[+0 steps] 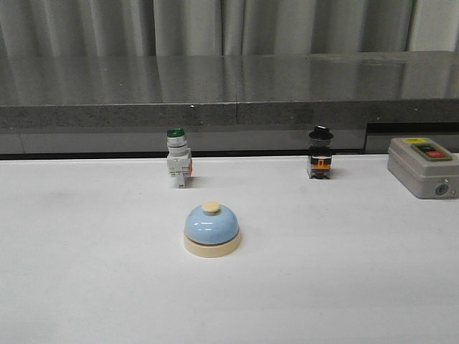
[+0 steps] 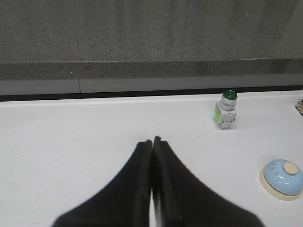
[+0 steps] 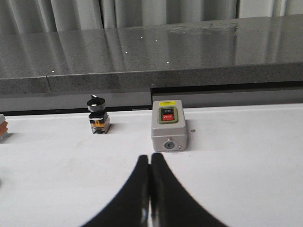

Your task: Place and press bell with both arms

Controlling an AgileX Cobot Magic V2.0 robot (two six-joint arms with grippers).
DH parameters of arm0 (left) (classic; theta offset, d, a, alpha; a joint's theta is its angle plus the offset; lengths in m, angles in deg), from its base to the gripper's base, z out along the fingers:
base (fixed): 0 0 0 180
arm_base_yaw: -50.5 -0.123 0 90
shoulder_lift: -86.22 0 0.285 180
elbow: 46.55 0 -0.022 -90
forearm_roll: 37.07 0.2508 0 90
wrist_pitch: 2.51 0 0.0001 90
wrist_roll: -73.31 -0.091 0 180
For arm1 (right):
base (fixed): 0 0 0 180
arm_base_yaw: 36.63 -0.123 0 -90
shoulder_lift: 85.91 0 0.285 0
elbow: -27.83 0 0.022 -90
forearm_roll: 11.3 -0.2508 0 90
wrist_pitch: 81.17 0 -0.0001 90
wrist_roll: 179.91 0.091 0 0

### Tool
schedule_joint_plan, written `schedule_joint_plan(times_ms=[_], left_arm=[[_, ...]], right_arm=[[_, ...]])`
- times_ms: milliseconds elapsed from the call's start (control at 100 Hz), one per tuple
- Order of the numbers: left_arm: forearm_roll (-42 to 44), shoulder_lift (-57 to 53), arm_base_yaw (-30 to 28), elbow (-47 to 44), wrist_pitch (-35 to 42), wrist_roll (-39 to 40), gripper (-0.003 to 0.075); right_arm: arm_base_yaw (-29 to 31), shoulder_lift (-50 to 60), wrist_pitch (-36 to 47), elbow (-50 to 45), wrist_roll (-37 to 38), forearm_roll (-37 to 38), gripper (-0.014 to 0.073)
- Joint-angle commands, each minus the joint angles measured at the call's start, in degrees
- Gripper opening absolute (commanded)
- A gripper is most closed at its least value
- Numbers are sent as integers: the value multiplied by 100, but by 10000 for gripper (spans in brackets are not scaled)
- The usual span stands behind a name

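Note:
The light-blue bell [image 1: 211, 228] with cream base and cream button stands upright on the white table, near the middle in the front view. It also shows in the left wrist view [image 2: 282, 178], well off to the side of my left gripper [image 2: 152, 140]. That gripper is shut and empty above bare table. My right gripper [image 3: 150, 157] is shut and empty, raised well above the table. The bell is out of the right wrist view. Neither arm shows in the front view.
A green-capped white push-button switch [image 1: 178, 157] stands behind the bell, also in the left wrist view [image 2: 226, 109]. A black-knobbed switch [image 1: 320, 153] stands at the back right. The grey box with red and green buttons [image 1: 424, 166] sits at the far right. A grey stone ledge [image 1: 229, 100] runs behind the table.

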Motion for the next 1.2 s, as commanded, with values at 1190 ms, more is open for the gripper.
schedule_joint_plan(times_ms=[1190], left_arm=[[428, -3192, -148, -2724, 1672, 35, -19]], right_arm=[[22, 73, 473, 6, -22, 37, -68]])
